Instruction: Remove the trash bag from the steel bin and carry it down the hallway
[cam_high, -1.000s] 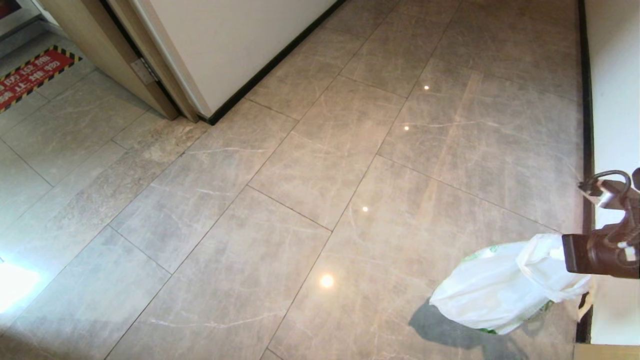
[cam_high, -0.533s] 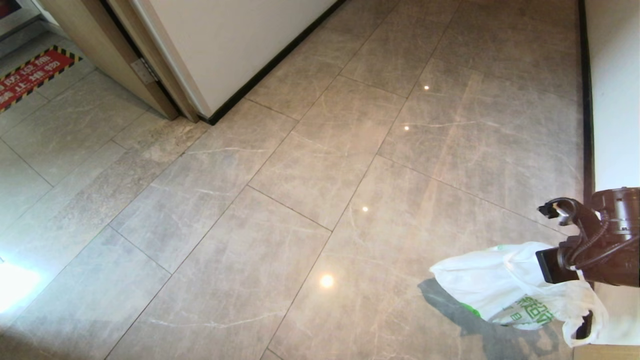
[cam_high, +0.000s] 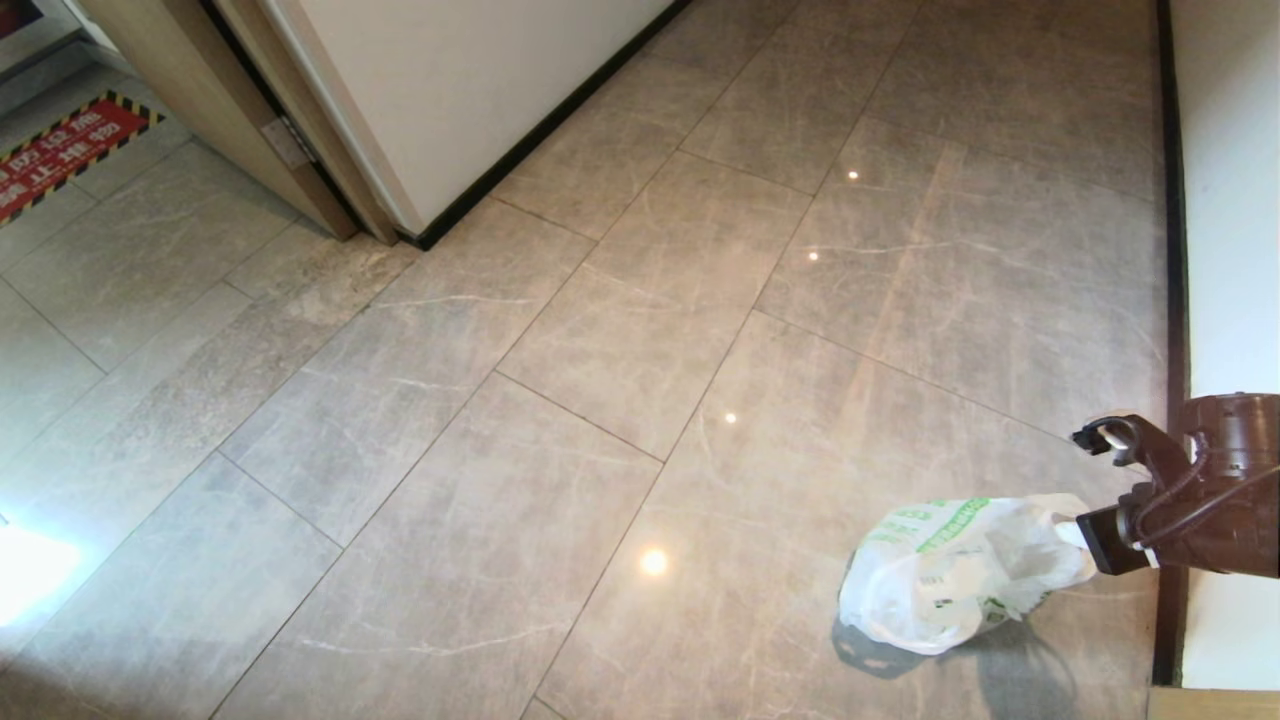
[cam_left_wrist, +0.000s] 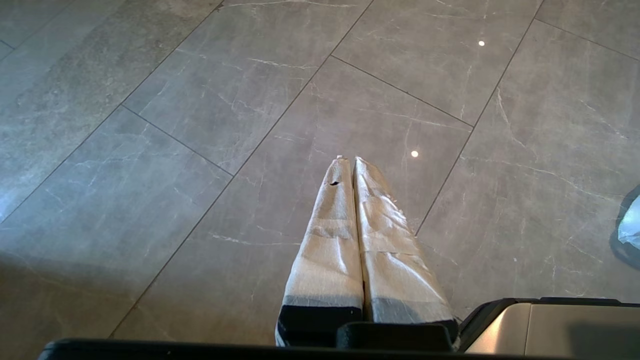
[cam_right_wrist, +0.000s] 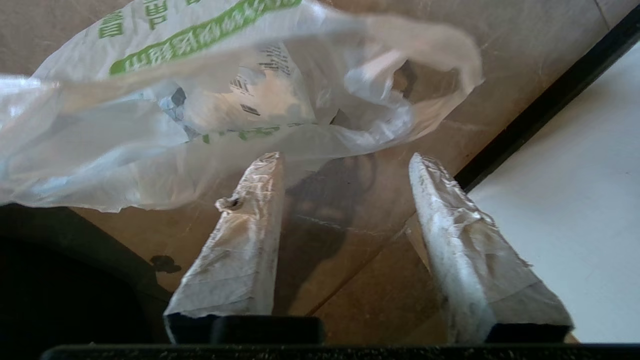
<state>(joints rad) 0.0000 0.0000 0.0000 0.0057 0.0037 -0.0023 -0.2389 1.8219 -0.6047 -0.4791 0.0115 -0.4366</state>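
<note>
The right tool (cam_right_wrist: 345, 165) has just spread wide, releasing the trash bag (cam_high: 950, 575) onto the hallway floor (cam_high: 620, 340) beside the baseboard (cam_high: 1172, 300); carrying looks finished.

Translucent white trash bag (cam_high: 950, 580) with green print, glossy beige-grey veined hallway (cam_high: 620, 330) tiles, black baseboard (cam_high: 1172, 250)

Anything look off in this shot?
Yes. The trash bag sits slumped on the hallway floor by the right-hand wall instead of being carried. The right gripper has its jaws open with nothing between them, just behind the bag. The left gripper is shut, idle over bare tiles.
</note>
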